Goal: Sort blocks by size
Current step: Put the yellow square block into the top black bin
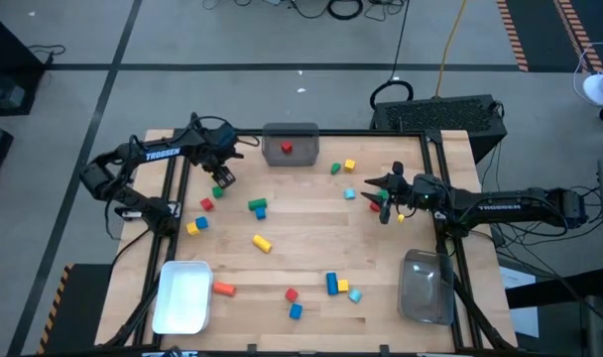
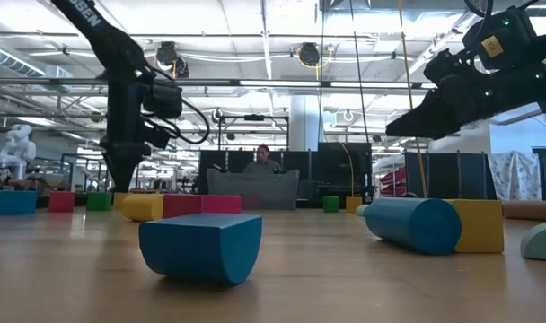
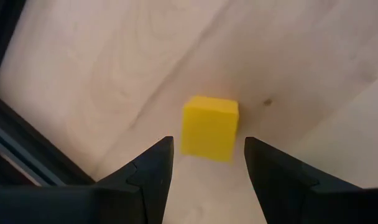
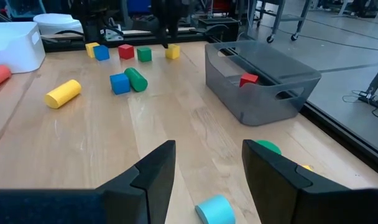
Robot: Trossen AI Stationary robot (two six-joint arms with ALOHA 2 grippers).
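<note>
We saw the wooden table (image 1: 311,213) scattered with blocks, 1 red block (image 1: 287,148) lying inside the grey bin (image 1: 291,132) at its far edge. The left gripper (image 3: 207,163) hovered with fingers spread wide over a yellow cube (image 3: 209,126), not touching it. The right gripper (image 4: 207,168) hung open and empty near a cyan block (image 4: 215,210).

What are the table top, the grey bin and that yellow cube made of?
The table top looks like pale wood with a smooth finish: grain lines show. The grey bin seems to be translucent smoky plastic, since the red block inside shows through its wall. The yellow cube is matt and evenly coloured; painted wood or plastic, hard to tell.
</note>
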